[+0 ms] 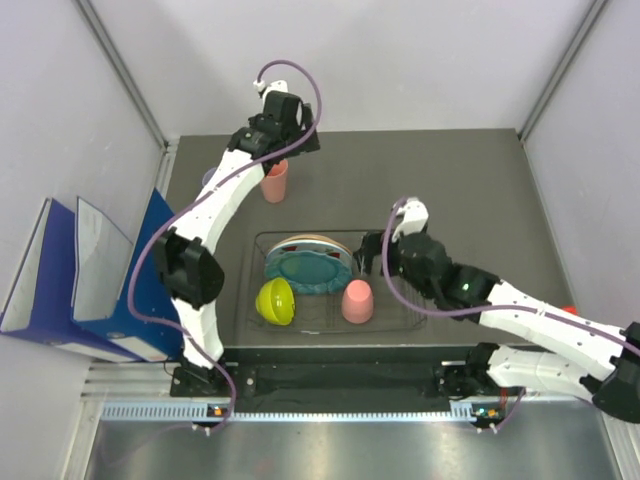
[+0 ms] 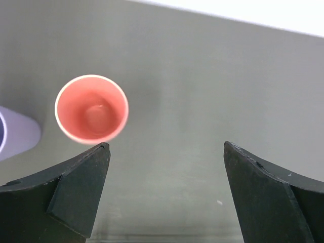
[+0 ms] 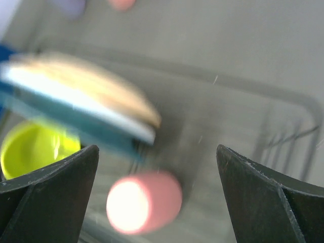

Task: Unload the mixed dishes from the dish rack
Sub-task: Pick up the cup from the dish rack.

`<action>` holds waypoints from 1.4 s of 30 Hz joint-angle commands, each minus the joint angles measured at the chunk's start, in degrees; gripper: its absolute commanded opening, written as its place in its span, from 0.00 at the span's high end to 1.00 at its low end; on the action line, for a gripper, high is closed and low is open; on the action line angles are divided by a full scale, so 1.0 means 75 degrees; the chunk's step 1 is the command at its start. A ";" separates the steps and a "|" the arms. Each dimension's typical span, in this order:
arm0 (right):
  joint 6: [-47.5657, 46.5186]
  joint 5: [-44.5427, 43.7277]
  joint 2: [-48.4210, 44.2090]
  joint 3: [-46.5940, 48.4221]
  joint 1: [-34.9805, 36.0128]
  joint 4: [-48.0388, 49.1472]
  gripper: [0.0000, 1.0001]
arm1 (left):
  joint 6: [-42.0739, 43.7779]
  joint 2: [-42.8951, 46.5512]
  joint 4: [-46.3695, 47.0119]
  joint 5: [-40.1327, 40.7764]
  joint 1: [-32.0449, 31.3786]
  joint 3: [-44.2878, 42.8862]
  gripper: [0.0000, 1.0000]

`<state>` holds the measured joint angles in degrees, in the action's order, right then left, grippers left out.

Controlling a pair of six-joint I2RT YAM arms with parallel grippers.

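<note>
The dark wire dish rack (image 1: 400, 318) holds three plates on edge: teal (image 1: 305, 270), white (image 1: 300, 247) and peach (image 1: 315, 238). It also holds a yellow-green bowl (image 1: 276, 300) and an upturned pink cup (image 1: 357, 301). A second salmon-pink cup (image 1: 275, 182) stands upright on the table behind the rack, with a lavender cup (image 2: 15, 134) next to it. My left gripper (image 1: 290, 148) is open and empty above the table beside that salmon-pink cup (image 2: 91, 109). My right gripper (image 1: 372, 252) is open and empty above the rack. The pink cup (image 3: 144, 201) lies below its fingers, blurred.
Blue binders (image 1: 80, 290) stand off the table's left edge. White walls close in the back and sides. In the right wrist view the plates (image 3: 81, 109) and the bowl (image 3: 33, 149) sit left of the pink cup, and the rack wire (image 3: 304, 109) runs on the right.
</note>
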<state>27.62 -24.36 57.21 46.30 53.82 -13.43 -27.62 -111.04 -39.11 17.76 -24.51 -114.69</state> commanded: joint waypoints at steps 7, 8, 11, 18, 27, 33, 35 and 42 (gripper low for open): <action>0.0783 -0.1099 0.0970 -0.0280 0.1905 -0.0306 0.00 | 0.0401 0.1996 0.1453 0.0667 -0.1417 0.0492 0.01; 0.0794 -0.1088 0.1113 -0.0210 0.1940 -0.0342 0.00 | 0.0424 0.2067 0.1442 0.0702 -0.1489 0.0550 0.01; 0.0853 -0.1007 0.1570 -0.0069 0.2034 -0.0342 0.00 | 0.0495 0.2523 0.1430 0.0796 -0.1677 0.0772 0.01; 0.1251 -0.1052 0.1888 -0.0256 0.2397 -0.0353 0.14 | 0.0577 0.3145 0.1512 0.0960 -0.1724 0.1405 0.01; 0.1533 -0.1990 0.1209 0.0247 0.2936 -0.1383 0.62 | 0.0565 0.3239 0.1594 0.0913 -0.1724 0.1687 0.01; 0.1077 -0.4107 -0.0205 0.1606 0.3639 -0.2779 0.91 | 0.0635 0.3251 0.1746 0.0937 -0.1724 0.1711 0.02; 0.0364 -0.5205 -0.0746 0.1818 0.3640 -0.2478 1.00 | 0.0600 0.3216 0.1781 0.0925 -0.1724 0.1676 0.02; -0.0965 -0.3777 -0.2867 0.1257 0.1640 0.0241 1.00 | -0.0172 0.3602 0.2797 -0.0731 -0.1572 0.2504 0.01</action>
<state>26.39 -57.76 41.04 57.91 75.70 -24.47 -25.15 -88.38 -27.20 22.13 -37.36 -100.20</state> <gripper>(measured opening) 0.662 0.987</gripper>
